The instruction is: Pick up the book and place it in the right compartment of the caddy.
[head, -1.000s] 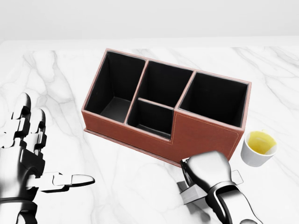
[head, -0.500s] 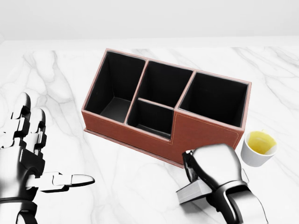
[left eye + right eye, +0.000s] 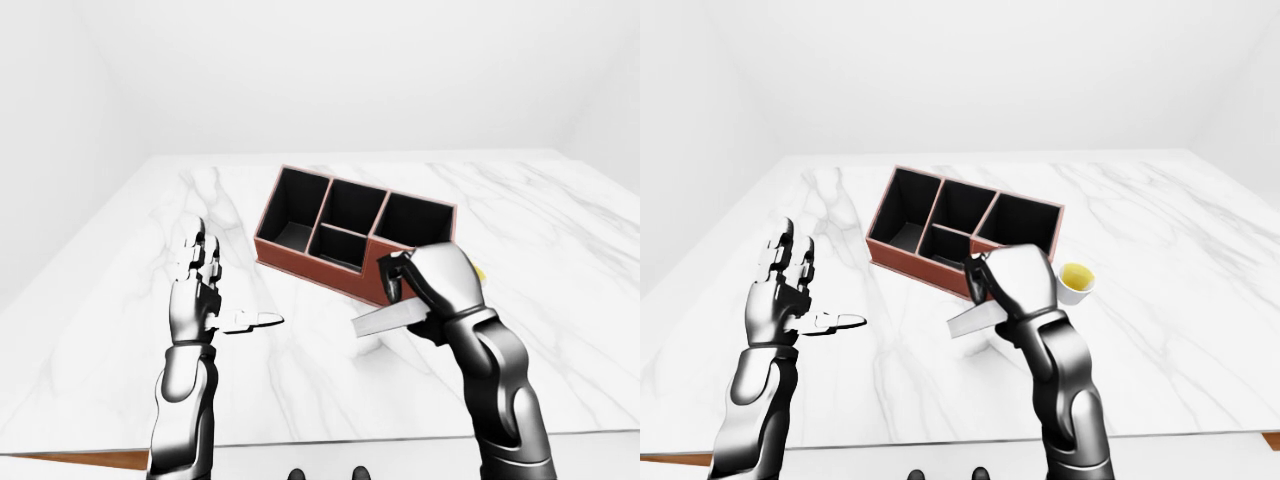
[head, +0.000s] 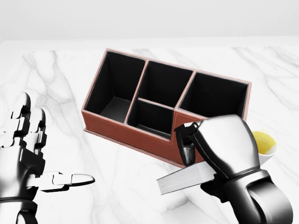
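Note:
The book (image 4: pixel 185 179) shows its pale page edge, tilted and held above the marble table (image 4: pixel 122 187), just below the caddy in the head view. My right hand (image 4: pixel 192 153) is shut on it, and the hand's back hides most of the cover. The brown caddy (image 4: pixel 140 134) has black compartments; its right compartment (image 4: pixel 214 99) is empty and lies just above the right hand in the picture. My left hand (image 4: pixel 43 154) hovers open at the lower left, palm down, holding nothing.
A white cup (image 3: pixel 1076 281) of yellow liquid stands to the right of the caddy, half hidden behind my right hand in the head view. The table's near edge (image 3: pixel 330 440) runs along the bottom of the eye views. White walls surround the table.
My right hand has risen from the table with the book, which now hangs tilted in the air beside the caddy's low wall. The left hand has stayed still.

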Tool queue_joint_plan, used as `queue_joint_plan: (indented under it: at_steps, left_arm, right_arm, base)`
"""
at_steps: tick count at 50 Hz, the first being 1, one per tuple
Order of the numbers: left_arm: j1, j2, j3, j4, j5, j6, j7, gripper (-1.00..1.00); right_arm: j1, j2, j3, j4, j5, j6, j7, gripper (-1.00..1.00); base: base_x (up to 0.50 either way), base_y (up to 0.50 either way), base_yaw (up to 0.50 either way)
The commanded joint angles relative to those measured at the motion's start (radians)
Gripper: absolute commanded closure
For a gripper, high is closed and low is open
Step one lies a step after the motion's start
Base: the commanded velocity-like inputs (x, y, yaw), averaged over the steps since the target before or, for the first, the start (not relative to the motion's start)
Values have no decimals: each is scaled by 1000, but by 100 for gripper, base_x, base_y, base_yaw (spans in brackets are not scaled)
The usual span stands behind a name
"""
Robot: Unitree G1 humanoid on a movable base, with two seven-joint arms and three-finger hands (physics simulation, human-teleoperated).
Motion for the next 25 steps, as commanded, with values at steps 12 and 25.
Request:
queue_joint_plan:
  at_steps: [12,25]
  left_arm:
    - [7,0,0,-9,-2,3,-10,-100]
    - [11,-2,-2,-13,-1,-1,-16,-100]
  right_arm:
    - [-207,19,-27,-221,165,0,51,100]
    - [-503,-27,-50,-196,254,0,62,100]
  base:
    - [0,0,0]
    - [0,0,0]
